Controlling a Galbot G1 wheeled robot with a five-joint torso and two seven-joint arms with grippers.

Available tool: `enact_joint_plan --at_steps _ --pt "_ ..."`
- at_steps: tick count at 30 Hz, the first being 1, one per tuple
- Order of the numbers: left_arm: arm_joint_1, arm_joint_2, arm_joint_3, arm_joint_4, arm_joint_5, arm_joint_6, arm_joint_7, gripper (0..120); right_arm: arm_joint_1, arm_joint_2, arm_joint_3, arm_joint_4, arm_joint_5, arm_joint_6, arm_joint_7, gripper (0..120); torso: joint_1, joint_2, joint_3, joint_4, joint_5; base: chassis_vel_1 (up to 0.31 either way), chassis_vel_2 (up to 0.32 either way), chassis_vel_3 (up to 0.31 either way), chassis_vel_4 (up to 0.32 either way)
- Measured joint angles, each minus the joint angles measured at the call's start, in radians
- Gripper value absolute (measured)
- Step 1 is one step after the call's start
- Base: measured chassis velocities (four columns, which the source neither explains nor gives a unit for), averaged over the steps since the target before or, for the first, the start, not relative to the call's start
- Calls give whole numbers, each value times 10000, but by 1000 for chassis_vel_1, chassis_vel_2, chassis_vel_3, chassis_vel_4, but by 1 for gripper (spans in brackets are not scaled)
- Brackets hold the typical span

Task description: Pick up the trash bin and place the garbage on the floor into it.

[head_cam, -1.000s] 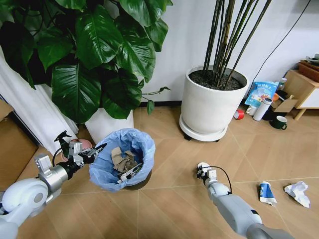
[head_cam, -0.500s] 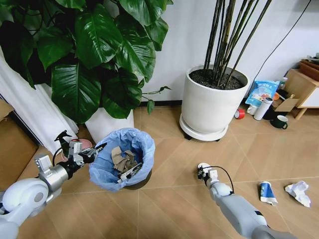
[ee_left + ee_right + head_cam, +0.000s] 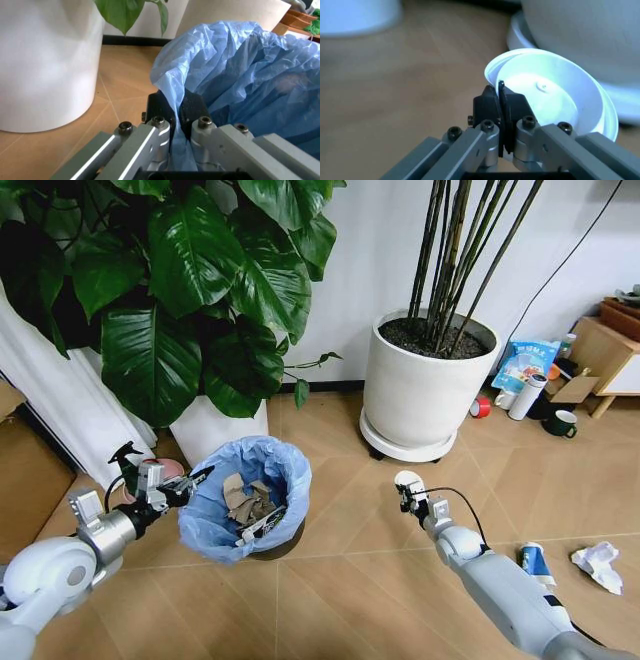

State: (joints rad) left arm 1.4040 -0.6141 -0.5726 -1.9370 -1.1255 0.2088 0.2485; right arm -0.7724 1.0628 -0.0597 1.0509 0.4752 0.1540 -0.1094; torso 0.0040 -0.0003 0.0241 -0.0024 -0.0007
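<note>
left gripper [image 3: 175, 112]: clamped on trash bin [image 3: 245, 498] rim and liner, steadying it on the floor [image 3: 340, 580] | right gripper [image 3: 501, 100]: pinching white disc [image 3: 555, 93] edge, clear of floor, presumably for binning | wrapper [image 3: 534, 565], crumpled paper [image 3: 598, 565]: near right edge

Herringbone floor [image 3: 340, 570] in front of me.
On it stand two white plant pots [image 3: 418, 390], the left one [image 3: 215, 428] under big leaves. By my right arm lie a blue-white wrapper [image 3: 533, 562] and crumpled white paper [image 3: 598, 565]. Near the wall: a red tape roll [image 3: 481, 409], a mug [image 3: 560, 425].
</note>
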Motion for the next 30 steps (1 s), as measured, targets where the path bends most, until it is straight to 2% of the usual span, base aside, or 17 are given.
enact_joint_plan --at_steps 2,5,7,8,10,12,14,17,23,30 --pt "-10 17 7 29 -5 0 7 0 161 -100 -53 359 14 538 -585 0 0 0 1 0 7 0 0 0 0" --pt "-68 28 64 55 -11 0 10 0 371 -349 -149 1013 182 822 -1050 0 0 1 0 2 5 0 0 0 0" --pt "-150 33 181 91 -11 0 12 0 715 -745 -364 2195 535 1119 -1672 0 0 2 -1 3 -8 0 0 0 0" --pt "-176 37 214 103 -12 0 11 0 900 -964 -502 2826 718 1229 -1993 0 0 2 -1 3 4 0 0 0 0" --pt "-191 39 234 109 -11 0 10 0 1018 -1085 -578 3165 844 1291 -2213 0 -1 2 -1 2 4 0 0 0 0" --pt "-213 34 270 161 -1 3 9 0 1402 -1421 -871 4246 1323 1532 -2969 0 -2 2 -2 1 -7 0 0 0 0" --pt "-217 27 279 178 6 3 9 0 1506 -1475 -954 4517 1435 1615 -3186 0 -2 2 -2 1 1 0 0 0 0" --pt "-274 -1 373 237 18 5 4 0 1995 -1548 -1487 5628 1882 1965 -4283 0 -1 2 -1 2 -1 0 0 0 0" --pt "-381 7 484 287 18 9 -19 0 2398 -1578 -2211 6631 2844 1911 -4603 0 -2 3 -2 1 -1 0 0 0 0" --pt "-494 -24 542 294 -11 18 -88 0 2571 -1435 -3197 6978 3961 1545 -3999 0 -2 3 -1 2 -2 0 0 0 0"
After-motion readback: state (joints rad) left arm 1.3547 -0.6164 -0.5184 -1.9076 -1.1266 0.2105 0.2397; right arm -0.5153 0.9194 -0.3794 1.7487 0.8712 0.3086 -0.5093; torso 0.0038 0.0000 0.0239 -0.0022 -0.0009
